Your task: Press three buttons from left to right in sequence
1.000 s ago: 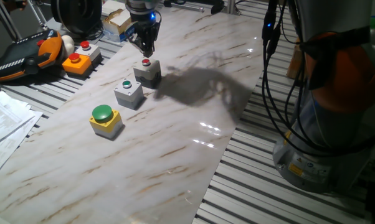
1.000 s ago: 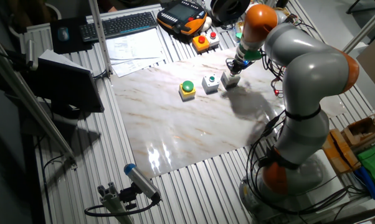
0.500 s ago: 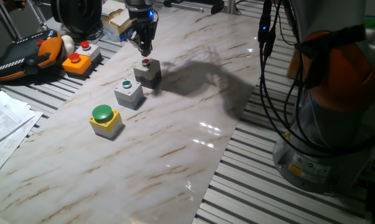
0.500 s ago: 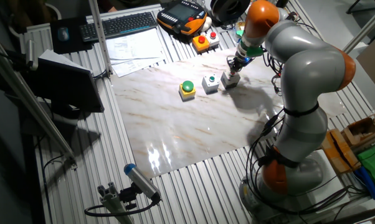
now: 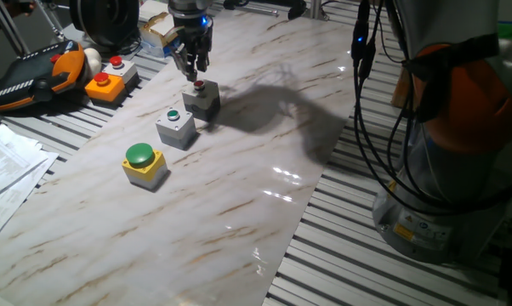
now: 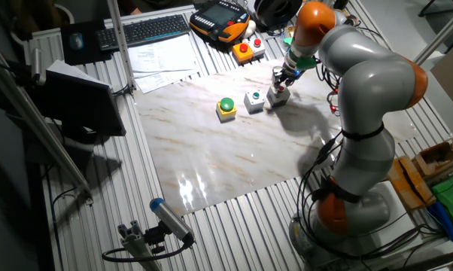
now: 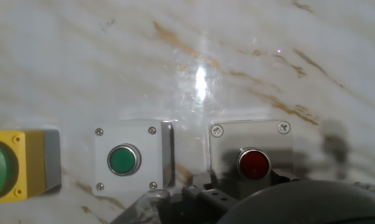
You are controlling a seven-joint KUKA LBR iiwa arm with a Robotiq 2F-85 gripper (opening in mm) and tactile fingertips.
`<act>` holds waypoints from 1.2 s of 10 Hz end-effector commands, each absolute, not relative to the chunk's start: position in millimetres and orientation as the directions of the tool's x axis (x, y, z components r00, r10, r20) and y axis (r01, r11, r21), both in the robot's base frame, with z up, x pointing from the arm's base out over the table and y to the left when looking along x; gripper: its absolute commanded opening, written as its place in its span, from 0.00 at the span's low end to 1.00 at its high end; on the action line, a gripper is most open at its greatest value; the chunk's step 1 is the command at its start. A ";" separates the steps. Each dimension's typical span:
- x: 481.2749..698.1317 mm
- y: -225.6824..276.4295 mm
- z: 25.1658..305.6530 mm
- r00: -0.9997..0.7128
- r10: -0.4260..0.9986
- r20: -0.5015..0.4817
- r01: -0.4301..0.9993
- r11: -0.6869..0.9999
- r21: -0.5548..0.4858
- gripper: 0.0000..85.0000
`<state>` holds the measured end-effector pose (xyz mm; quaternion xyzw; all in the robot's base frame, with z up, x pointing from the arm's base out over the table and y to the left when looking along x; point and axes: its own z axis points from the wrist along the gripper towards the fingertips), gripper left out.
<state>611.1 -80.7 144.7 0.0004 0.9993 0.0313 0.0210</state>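
Three button boxes stand in a row on the marble board. The yellow box with the green dome (image 5: 143,161) is at the left, the grey box with the small green button (image 5: 175,126) in the middle, and the grey box with the small red button (image 5: 201,99) at the right. My gripper (image 5: 192,68) hangs point-down a little above the red-button box, without touching it. The other fixed view shows the same row (image 6: 253,100) with the gripper (image 6: 284,75) over its right end. The hand view looks down on the red button (image 7: 253,162), the green button (image 7: 124,160) and the yellow box (image 7: 16,165). My fingertips are apart.
An orange box with a red button (image 5: 103,85), joined to a grey red-button box (image 5: 120,68), sits at the back left beside a teach pendant (image 5: 31,78). Papers (image 5: 5,166) lie at the left. My arm's base and cables (image 5: 443,153) stand at the right.
My gripper has stayed at about the same height and drifted slightly back-left. The button boxes have not moved.
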 end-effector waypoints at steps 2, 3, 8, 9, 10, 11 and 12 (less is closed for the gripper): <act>611.4 -75.2 140.9 -0.999 0.002 -0.046 -0.001 0.999 0.052 0.62; 611.3 -73.8 140.3 -0.999 0.000 -0.045 -0.002 0.999 0.052 0.62; 613.6 -73.2 132.3 -0.999 0.001 -0.048 -0.002 0.998 0.061 0.61; 614.3 -73.0 129.9 -0.999 -0.001 -0.049 -0.004 0.998 0.064 0.61; 614.7 -72.9 128.3 -0.999 0.000 -0.052 -0.004 0.998 0.067 0.61; 614.9 -72.8 127.9 -0.999 0.000 -0.054 -0.004 0.998 0.067 0.61; 615.0 -72.7 127.3 -0.999 0.000 -0.054 -0.004 0.998 0.066 0.61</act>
